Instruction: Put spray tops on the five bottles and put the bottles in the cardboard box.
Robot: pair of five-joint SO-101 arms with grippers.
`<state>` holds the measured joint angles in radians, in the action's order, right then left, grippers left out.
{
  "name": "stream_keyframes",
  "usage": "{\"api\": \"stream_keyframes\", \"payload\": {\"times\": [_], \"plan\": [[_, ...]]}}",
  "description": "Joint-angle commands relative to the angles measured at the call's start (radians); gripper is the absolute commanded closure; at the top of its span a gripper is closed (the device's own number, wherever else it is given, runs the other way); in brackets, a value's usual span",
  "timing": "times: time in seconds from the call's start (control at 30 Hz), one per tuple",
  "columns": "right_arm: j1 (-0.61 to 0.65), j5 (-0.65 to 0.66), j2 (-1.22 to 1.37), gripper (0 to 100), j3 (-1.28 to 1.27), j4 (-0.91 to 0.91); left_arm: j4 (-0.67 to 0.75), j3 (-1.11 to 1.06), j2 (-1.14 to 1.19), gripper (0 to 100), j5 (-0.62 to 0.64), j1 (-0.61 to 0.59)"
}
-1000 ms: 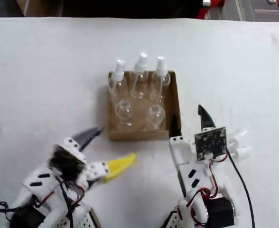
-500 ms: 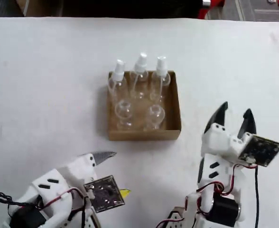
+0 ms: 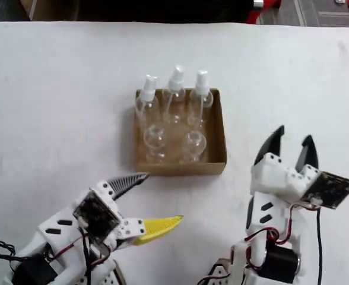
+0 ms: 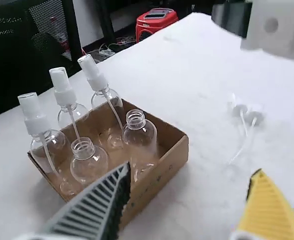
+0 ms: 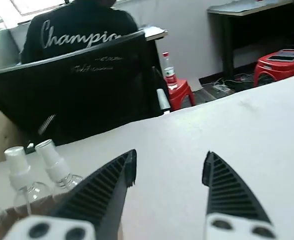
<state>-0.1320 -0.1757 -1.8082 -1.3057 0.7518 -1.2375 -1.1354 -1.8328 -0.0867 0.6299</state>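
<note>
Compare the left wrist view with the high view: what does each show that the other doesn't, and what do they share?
Left wrist view's extra: loose spray tops lying on the table, apart from the cardboard box. High view's extra: the whole right gripper, open and empty, off the box's near corner. Shared: the box holding three capped bottles in the back row and two uncapped bottles in front, plus the open left gripper.

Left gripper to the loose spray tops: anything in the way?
The right gripper, hanging over the spray tops. In the left wrist view, bare table lies between the open left gripper and the two spray tops; the cardboard box stands off that line.
</note>
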Motion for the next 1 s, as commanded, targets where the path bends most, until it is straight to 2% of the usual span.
{"api": "stream_keyframes", "payload": {"times": [0.0, 0.1, 0.27, 0.4, 0.63, 0.83, 0.97], "plan": [[0.110, 0.095, 0.004, 80.8, 0.002, -0.012, 0.046, 0.046, 0.002, 65, 0.083, 0.005], [0.226, 0.181, 0.004, 80.8, -0.015, -0.012, 0.074, 0.046, 0.002, 65, 0.107, -0.002], [0.463, 0.342, 0.004, 80.8, -0.023, 0.054, 0.147, 0.038, 0.002, 65, 0.183, -0.136], [0.602, 0.419, 0.004, 80.8, -0.021, 0.101, 0.144, 0.038, 0.002, 65, 0.195, -0.150], [0.746, 0.451, 0.004, 80.8, 0.071, 0.251, 0.152, 0.023, 0.002, 65, 0.192, -0.159], [0.855, 0.446, 0.004, 80.8, 0.209, 0.424, 0.318, -0.112, 0.002, 65, 0.164, -0.222], [0.839, 0.450, 0.004, 80.8, 0.244, 0.447, 0.382, -0.164, 0.002, 66, 0.106, -0.240]]}}
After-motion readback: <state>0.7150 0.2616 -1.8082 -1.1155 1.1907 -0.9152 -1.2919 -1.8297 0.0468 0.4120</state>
